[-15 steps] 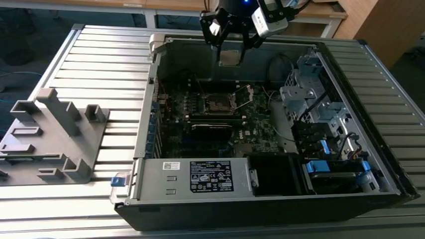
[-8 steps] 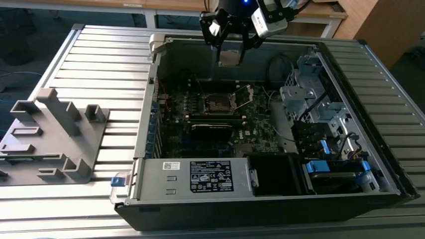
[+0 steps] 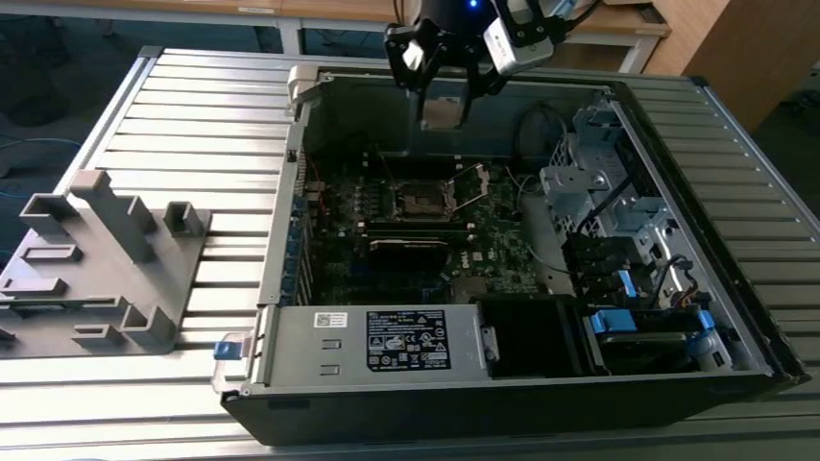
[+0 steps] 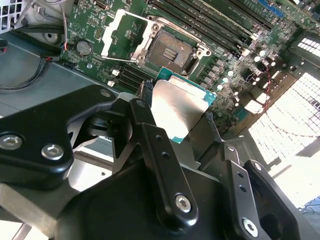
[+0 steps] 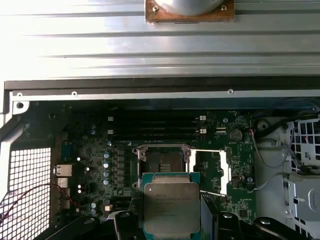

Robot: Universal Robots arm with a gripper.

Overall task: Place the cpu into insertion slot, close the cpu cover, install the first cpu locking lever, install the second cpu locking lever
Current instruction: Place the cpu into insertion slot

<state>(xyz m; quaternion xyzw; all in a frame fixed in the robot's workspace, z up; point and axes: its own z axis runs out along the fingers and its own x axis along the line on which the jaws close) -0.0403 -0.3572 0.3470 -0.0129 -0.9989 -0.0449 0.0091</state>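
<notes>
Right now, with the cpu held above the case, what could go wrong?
The hand grips the cpu by its edges, well above the slot; a slip could drop it onto the board. The cover lies open beside the slot, so a descent off to that side could strike it.

Bench (image 3: 192, 125): ribbed silver metal top of long parallel slats, spanning the exterior view. In the first wrist view the slats (image 5: 150, 45) were brightly lit, washed near white toward one side.
Floor (image 3: 52, 58): dark blue-grey, seen past the bench's far corner at the exterior view's left.
Wooden cabinet (image 3: 750, 48): light brown panels, at the exterior view's upper right.
Wooden desktop (image 3: 321, 12): pale edge behind the bench, light-coloured legs beneath.
Grey moulded fixture (image 3: 96, 264): stood on the bench at the exterior view's left.
</notes>
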